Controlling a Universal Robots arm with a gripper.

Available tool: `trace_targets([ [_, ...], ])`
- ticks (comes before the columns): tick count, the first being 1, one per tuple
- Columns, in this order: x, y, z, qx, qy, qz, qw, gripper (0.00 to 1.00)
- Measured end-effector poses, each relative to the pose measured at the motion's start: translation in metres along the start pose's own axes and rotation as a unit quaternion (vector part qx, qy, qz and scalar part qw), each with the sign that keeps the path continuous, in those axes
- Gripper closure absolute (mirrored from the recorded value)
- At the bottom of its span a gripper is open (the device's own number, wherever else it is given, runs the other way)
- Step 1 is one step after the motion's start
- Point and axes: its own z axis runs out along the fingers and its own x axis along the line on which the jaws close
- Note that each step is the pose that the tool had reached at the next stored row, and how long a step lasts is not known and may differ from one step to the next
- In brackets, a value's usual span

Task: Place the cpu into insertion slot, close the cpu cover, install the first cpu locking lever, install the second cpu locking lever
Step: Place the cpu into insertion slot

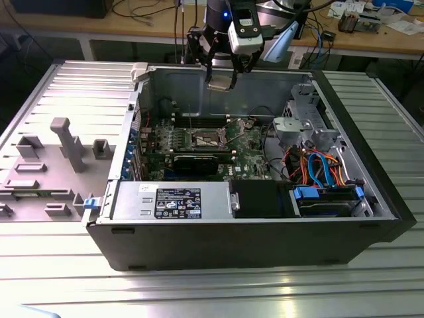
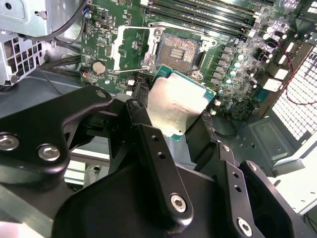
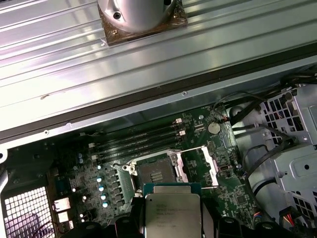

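My gripper (image 1: 221, 71) hangs above the back wall of the open computer case (image 1: 252, 242), shut on the cpu (image 1: 220, 83). In both wrist views the cpu (image 2: 178, 105) (image 3: 172, 212) is a flat silver-topped square with a green rim, pinched by its edges between black fingers (image 2: 148, 144). It sits well above the motherboard. The insertion slot (image 2: 179, 48) (image 3: 153, 174) (image 1: 207, 139) lies bare, its dark centre showing. Beside it the cpu cover (image 2: 118, 47) (image 3: 212, 167) is flipped open, and a thin locking lever (image 2: 126, 72) stands free by its edge.
Memory slots (image 3: 138, 139) run alongside the socket. A black graphics card (image 1: 199, 161) lies in front of it, then the power supply (image 1: 172, 199). A drive cage with coloured cables (image 1: 318, 165) fills the exterior view's right. Grey fixtures (image 1: 63, 146) stand at the exterior view's left.
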Motion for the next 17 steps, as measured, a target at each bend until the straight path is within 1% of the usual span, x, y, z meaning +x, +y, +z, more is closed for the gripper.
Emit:
trace_targets([
  [12, -0.0002, -0.0006, 0.0000, -0.0001, -0.0003, 0.003, 0.99999, 0.45],
  [14, -0.0002, -0.0006, 0.0000, -0.0001, -0.0007, 0.008, 0.99997, 0.45],
  [17, -0.0002, -0.0006, 0.0001, -0.0003, -0.0018, 0.020, 0.99979, 0.45],
])
